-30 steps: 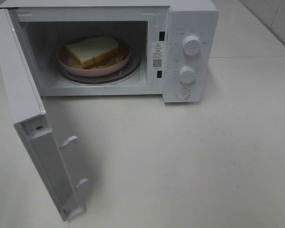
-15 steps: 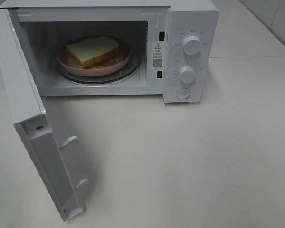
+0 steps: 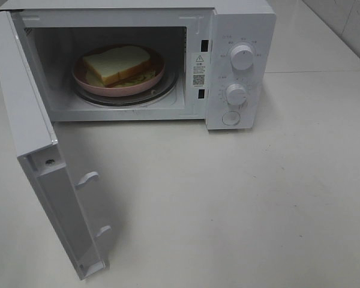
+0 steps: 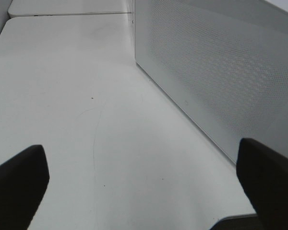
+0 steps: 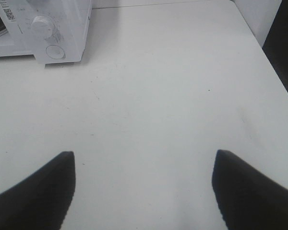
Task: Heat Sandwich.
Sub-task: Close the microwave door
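The sandwich (image 3: 117, 64), thick white bread with a golden crust, lies on a round pink plate (image 3: 155, 80) inside the open white microwave (image 3: 240, 18) on its glass turntable. The microwave door (image 3: 45, 180) is swung wide toward the front left. Neither arm shows in the high view. In the left wrist view my left gripper (image 4: 144, 187) stands open over bare table beside the door's perforated outer face (image 4: 221, 72). My right gripper (image 5: 143, 189) is open above the table, well off from the microwave's control panel (image 5: 50, 33).
Two white knobs (image 3: 242, 57) and a round button (image 3: 231, 117) sit on the microwave's right panel. The white table (image 3: 240, 204) spreads in front and to the right, and its right edge (image 5: 273, 62) shows in the right wrist view.
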Action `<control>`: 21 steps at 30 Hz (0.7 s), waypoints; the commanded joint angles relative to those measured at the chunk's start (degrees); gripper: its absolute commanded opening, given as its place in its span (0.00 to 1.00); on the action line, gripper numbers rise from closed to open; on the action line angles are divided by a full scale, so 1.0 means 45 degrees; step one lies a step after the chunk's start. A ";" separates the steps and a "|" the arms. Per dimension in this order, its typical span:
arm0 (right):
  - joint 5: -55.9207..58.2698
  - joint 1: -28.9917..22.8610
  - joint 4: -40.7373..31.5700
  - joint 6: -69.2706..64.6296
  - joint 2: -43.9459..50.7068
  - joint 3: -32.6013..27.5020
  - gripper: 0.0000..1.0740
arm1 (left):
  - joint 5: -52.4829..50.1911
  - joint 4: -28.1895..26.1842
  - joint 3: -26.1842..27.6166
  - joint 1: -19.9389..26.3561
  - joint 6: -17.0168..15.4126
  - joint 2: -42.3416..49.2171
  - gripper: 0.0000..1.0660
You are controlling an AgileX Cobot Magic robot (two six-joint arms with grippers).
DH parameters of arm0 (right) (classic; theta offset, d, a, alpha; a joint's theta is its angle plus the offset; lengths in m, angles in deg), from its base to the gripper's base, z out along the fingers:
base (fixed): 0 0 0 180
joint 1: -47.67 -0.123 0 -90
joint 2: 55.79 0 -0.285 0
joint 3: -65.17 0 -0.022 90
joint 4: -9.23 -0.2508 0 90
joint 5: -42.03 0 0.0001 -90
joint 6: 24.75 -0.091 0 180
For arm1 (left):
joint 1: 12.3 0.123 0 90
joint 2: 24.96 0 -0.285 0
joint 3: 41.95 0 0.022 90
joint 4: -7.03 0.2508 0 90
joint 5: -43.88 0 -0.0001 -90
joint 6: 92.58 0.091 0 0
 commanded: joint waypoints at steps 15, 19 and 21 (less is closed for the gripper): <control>-0.0115 0.0064 0.0025 -0.0038 0.0344 -0.0013 0.71 | -0.0102 0.0025 -0.0038 -0.0064 0.0000 0.0229 0.94; -0.0115 0.0064 0.0025 -0.0038 0.0344 -0.0013 0.71 | -0.0102 0.0025 -0.0038 -0.0064 0.0000 0.0229 0.94; -0.0115 0.0064 0.0025 -0.0038 0.0344 -0.0013 0.71 | -0.0102 0.0025 -0.0038 -0.0064 0.0000 0.0229 0.94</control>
